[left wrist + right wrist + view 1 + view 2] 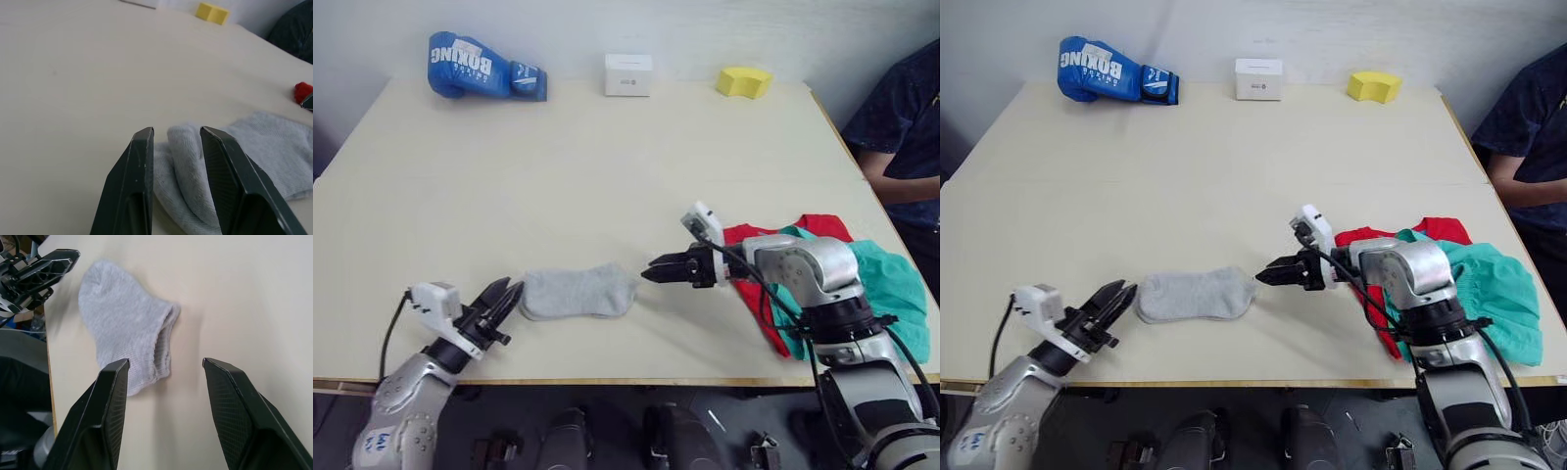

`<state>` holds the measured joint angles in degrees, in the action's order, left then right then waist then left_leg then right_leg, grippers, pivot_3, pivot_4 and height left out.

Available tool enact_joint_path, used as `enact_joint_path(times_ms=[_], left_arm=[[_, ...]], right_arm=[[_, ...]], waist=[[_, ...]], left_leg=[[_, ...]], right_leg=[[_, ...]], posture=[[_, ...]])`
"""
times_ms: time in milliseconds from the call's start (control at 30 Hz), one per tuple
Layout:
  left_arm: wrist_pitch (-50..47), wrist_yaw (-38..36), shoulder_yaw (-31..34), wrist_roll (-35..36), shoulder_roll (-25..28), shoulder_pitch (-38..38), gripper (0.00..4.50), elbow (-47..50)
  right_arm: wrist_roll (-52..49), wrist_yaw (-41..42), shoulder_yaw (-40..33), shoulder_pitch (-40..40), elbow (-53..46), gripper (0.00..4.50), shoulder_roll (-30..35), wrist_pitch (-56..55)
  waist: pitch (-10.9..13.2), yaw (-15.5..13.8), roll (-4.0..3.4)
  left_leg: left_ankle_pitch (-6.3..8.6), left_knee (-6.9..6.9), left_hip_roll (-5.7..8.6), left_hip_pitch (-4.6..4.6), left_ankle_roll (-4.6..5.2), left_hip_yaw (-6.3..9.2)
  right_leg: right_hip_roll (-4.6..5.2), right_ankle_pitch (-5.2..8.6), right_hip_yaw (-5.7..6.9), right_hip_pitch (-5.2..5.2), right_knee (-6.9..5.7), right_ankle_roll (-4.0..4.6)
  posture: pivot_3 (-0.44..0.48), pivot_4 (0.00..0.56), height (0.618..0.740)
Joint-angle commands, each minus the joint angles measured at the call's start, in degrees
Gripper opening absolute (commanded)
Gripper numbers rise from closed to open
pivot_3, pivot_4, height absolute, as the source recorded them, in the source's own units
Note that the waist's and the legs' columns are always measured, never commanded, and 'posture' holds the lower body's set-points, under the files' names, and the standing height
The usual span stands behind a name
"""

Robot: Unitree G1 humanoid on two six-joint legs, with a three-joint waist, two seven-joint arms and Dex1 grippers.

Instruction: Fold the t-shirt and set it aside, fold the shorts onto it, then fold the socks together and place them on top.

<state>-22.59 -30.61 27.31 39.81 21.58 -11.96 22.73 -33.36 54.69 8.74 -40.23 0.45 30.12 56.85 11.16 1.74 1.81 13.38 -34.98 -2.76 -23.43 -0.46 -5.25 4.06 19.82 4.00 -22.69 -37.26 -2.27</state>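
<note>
Left eye view: small light grey ankle socks [578,292] lie flat near the front edge of the pale bench [607,176], between two end effectors. Left end effector [509,294], narrowly parted, straddles a fold at one end; right end effector [651,271] is about half open just beside the other. Bright red t-shirt [808,227] and teal-green shorts [891,284] lie heaped together at the right

My left gripper [176,142] has matt black plastic fingers [131,186] with a faint sheen; the socks [254,152] beside them are light grey ribbed knit, soft and slightly fuzzy. Table [607,176] is smooth, matt, cream laminate. T-shirt [818,227] and shorts [891,284] are soft matt cloth; my right forearm casing looks like brushed silver metal
</note>
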Motion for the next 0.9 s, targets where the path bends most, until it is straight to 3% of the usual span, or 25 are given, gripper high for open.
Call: enact_joint_path(times_ms=[33,200,233,400,600,900], left_arm=[[1.1,-1.5,4.2,3.5,2.7,0.8,1.58,2.4],[3.0,-6.1,-3.1,-1.6,8.3,6.1,0.36,1.7],[3.5,-7.9,-5.7,-3.3,9.5,6.8,0.07,1.7],[5.6,-5.6,-14.3,-10.5,7.8,9.6,0.03,-1.4],[5.8,-1.0,-19.7,-18.5,4.9,7.4,0.03,-6.7],[8.7,2.4,-13.2,-15.2,-0.1,4.8,0.03,-7.4]], right_arm=[[0.1,2.2,0.1,1.3,-6.8,1.89,-2.9,-9.3],[7.7,-0.4,6.5,4.7,-7.4,0.10,-11.0,-23.8],[10.3,-1.4,8.3,5.5,-6.3,0.00,-12.6,-27.7],[18.1,-3.8,13.0,7.9,2.7,0.00,-18.0,-39.3],[29.2,-4.2,17.2,11.1,16.2,0.00,-16.6,-56.9],[21.9,1.9,9.5,16.3,14.5,0.00,-13.3,-58.7]], waist=[[0.0,0.0,0.00],[0.0,-0.1,0.00],[0.0,-0.2,-0.01],[0.0,0.0,-0.01],[0.0,0.2,-0.01],[0.0,-0.1,0.02]], left_leg=[[0.01,0.00,-0.03,0.01,-0.02,0.01],[0.00,-0.02,-0.02,0.03,-0.06,-0.01],[0.00,-0.02,-0.02,0.02,-0.06,-0.01],[0.09,0.01,0.03,0.01,0.01,-0.07],[0.12,0.03,0.00,0.08,0.04,-0.14],[0.28,-0.08,0.02,0.24,-0.13,-0.11]], right_leg=[[-0.03,0.00,0.01,0.00,0.01,0.00],[-0.07,0.00,-0.01,0.04,0.00,-0.01],[-0.06,-0.01,-0.01,0.06,0.02,-0.02],[-0.02,-0.06,-0.08,0.12,0.25,-0.11],[-0.06,-0.06,-0.12,0.11,0.23,-0.11],[0.02,-0.14,-0.15,0.34,0.21,-0.22]], posture=[[0.000,0.150,0.740],[0.000,0.150,0.740],[0.000,0.150,0.740],[0.000,0.150,0.740],[0.000,0.150,0.740],[0.000,0.150,0.740]])
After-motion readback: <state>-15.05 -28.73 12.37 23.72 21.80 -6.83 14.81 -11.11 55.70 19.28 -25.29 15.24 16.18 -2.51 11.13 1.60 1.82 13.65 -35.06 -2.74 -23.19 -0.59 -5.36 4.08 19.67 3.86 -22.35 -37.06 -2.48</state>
